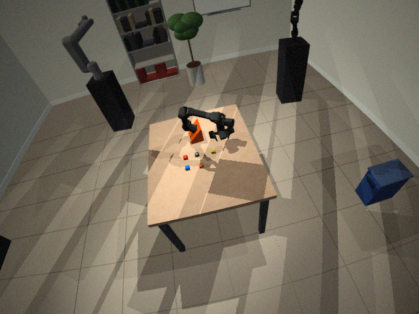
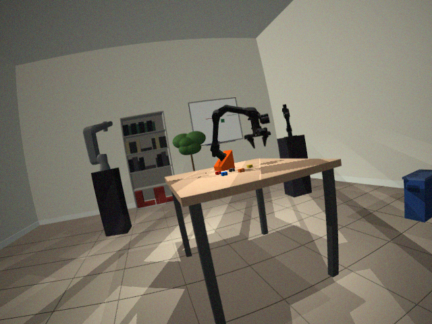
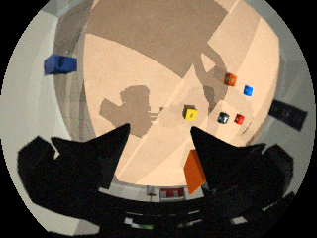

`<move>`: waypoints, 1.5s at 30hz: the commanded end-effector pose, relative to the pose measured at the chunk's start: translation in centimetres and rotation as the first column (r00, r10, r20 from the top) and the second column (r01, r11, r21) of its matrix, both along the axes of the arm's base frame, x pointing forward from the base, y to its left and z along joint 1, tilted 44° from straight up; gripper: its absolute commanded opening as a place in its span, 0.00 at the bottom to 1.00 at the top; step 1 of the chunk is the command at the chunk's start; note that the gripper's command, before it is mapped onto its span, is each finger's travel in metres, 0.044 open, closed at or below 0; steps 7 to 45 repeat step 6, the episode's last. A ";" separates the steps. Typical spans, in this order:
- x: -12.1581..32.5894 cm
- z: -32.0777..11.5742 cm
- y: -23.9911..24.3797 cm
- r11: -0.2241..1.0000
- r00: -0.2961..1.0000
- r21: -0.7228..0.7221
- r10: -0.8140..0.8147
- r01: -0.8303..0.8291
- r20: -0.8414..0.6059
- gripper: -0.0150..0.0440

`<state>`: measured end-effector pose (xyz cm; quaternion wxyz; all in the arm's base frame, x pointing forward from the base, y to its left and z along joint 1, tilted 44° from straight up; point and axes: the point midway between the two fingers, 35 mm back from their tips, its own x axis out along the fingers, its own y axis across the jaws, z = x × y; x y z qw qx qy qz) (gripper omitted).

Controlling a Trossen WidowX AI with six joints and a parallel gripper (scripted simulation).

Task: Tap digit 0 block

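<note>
Hand [image 2: 257, 140] – black, pointed fingers spread, holding nothing – hangs high above five small cubes on the smooth wooden table [image 2: 296, 167]

Five small blocks [image 1: 196, 154] clustered mid-table [image 1: 175, 203]; open gripper [image 1: 218, 135] raised near orange wedge [image 1: 196, 134], holding nothing.

5 blocks [image 1: 196, 154], 1 table [image 1: 236, 189], 1 orange wedge [image 1: 195, 133]

Digits on all five blocks too small to read in any view: yellow block [image 1: 213, 150], dark block [image 1: 196, 154], red block [image 1: 185, 157], orange block [image 1: 201, 165], blue block [image 1: 187, 167]; so the 0 can't be told; arm's base hidden behind orange wedge [image 1: 196, 133] nr table's far edge.
</note>
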<state>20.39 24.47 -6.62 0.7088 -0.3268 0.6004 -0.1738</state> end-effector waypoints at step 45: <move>-0.5 -0.3 0.3 0.999 0.999 -0.002 -0.034 0.034 0.014 0.93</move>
